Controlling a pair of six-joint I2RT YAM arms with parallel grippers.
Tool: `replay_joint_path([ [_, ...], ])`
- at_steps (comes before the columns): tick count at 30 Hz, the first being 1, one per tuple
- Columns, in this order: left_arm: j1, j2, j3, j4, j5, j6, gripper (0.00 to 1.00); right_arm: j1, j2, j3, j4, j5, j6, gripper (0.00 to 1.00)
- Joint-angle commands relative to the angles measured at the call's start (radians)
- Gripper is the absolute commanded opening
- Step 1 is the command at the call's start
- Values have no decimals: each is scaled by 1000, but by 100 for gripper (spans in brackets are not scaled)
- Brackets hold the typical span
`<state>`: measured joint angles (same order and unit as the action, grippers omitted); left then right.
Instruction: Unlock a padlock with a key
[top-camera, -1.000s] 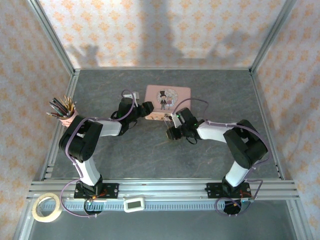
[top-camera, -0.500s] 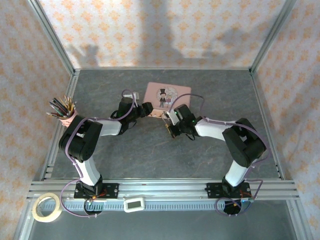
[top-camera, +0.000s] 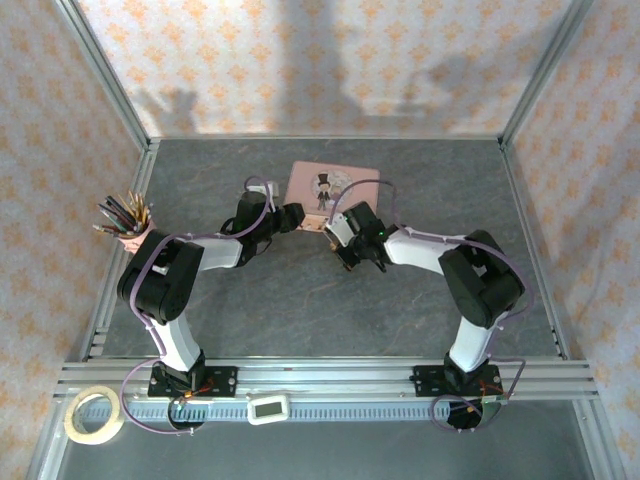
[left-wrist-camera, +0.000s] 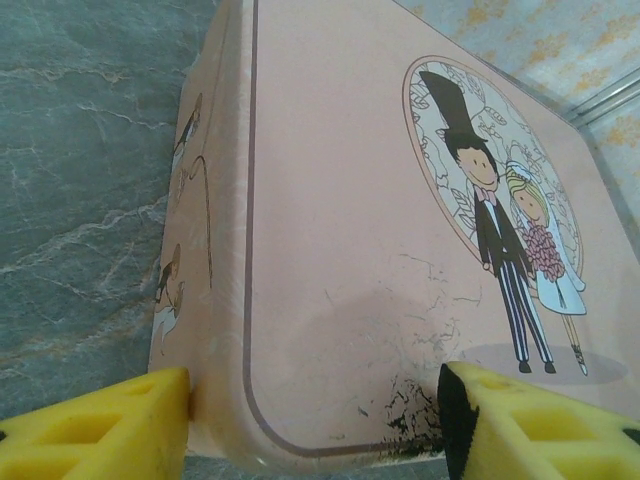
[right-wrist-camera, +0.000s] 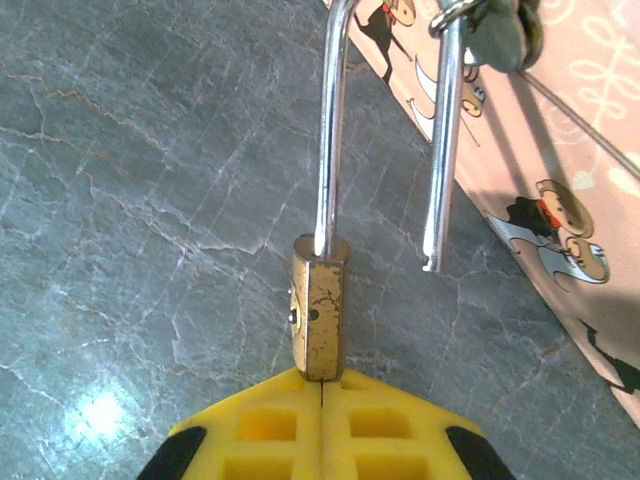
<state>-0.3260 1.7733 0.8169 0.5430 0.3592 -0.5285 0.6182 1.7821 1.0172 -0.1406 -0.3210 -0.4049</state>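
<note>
The right gripper had its jaws shut at the end of the padlock, shackle popped free, while the left gripper, jaws spread, braced the pink tin.

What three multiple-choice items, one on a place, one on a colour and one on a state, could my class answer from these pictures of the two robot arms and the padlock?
1. Where does the pink tin lie?
A. on the table between the two hands
B. inside the pencil cup
C. on the near rail

2. What colour is the padlock body?
A. blue
B. brass
C. black

3. How is the shackle?
A. closed in the body
B. missing
C. open, with one leg free

Answers:
1. A: in the top view the tin sits between the left hand and the right hand.
2. B: the right wrist view shows a brass-coloured body just beyond the tips of the yellow fingers.
3. C: one silvery leg ends in the air beside the body.
</note>
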Motion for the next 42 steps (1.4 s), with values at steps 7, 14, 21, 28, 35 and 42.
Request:
replay_joint_path([
  [7,-13,-9,6,2,75,26,62,2,-1,74,73,37,-72,0],
  [14,-12,-20,18,-25,81,64,62,3,-40,75,75,73,-245,0],
  [21,-14,-16,14,-10,100,61,61,0,52,223,-12,-80,-205,0],
  [28,-18,-26,1,3,110,71,60,0,90,280,-39,-116,-238,0],
  [35,-16,-39,16,-30,100,98,60,5,128,359,-144,95,-376,0],
  [42,-5,-70,13,-51,56,90,60,3,88,306,-115,66,-354,0],
])
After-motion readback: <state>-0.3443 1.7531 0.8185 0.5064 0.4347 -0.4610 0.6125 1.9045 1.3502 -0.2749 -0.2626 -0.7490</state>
